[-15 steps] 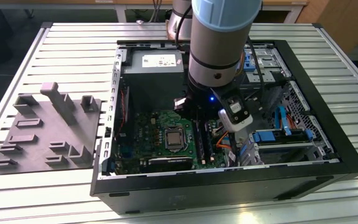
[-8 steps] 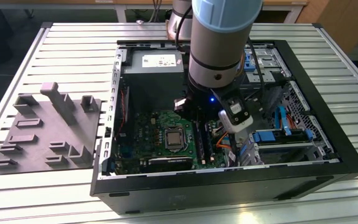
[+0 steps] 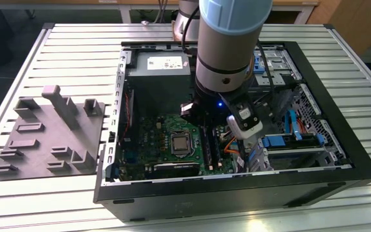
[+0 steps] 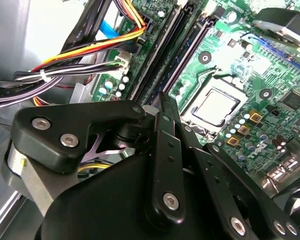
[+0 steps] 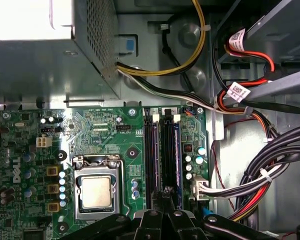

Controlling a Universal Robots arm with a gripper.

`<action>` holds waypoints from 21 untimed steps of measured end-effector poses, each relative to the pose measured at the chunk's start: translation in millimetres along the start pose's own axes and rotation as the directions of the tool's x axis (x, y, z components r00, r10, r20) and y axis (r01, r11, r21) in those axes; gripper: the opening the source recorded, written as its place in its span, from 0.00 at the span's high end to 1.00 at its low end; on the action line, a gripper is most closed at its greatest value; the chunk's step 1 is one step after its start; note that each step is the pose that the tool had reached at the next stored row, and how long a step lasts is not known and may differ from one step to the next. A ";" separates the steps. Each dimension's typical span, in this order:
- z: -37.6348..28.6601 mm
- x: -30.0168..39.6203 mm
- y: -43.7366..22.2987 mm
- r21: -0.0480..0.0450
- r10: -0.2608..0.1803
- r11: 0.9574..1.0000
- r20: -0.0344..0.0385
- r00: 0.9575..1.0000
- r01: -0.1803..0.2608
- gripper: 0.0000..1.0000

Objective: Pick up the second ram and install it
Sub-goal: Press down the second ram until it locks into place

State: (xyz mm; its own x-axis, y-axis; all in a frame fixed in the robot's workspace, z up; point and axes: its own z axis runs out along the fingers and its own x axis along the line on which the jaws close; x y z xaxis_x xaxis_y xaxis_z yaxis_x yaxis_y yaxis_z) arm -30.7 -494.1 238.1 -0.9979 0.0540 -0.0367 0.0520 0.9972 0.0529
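Note:
My gripper (image 3: 205,124) is down inside the open computer case (image 3: 340,145), over the memory slots (image 5: 162,150) of the green motherboard (image 3: 153,140). Its black fingers (image 4: 167,150) are shut, tips together, right above the near end of the slots in both wrist views. The second ram (image 5: 168,152) appears as a thin dark stick standing in a slot in line with the fingertips. I cannot tell whether the tips touch it. Nothing sticks out from between the fingers.
A processor in its socket (image 5: 96,192) lies beside the slots. Bundled cables (image 5: 260,175) hang on the slots' other side, and the power supply box (image 3: 160,72) stands behind. The grey holder tray (image 3: 50,135) lies on the slatted table at the exterior view's left.

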 end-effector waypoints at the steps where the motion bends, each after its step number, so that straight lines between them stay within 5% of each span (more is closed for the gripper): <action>1: 0.0 0.0 -0.3 0.000 0.000 1.000 0.000 1.000 0.000 0.89; 21: -0.3 -0.3 -5.8 0.000 0.000 1.000 0.000 1.000 0.000 0.89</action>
State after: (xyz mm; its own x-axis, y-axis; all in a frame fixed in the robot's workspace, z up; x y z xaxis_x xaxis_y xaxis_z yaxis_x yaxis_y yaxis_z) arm -30.7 -500.0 238.1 -0.9979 0.0540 -0.0367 0.0520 0.9973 0.0528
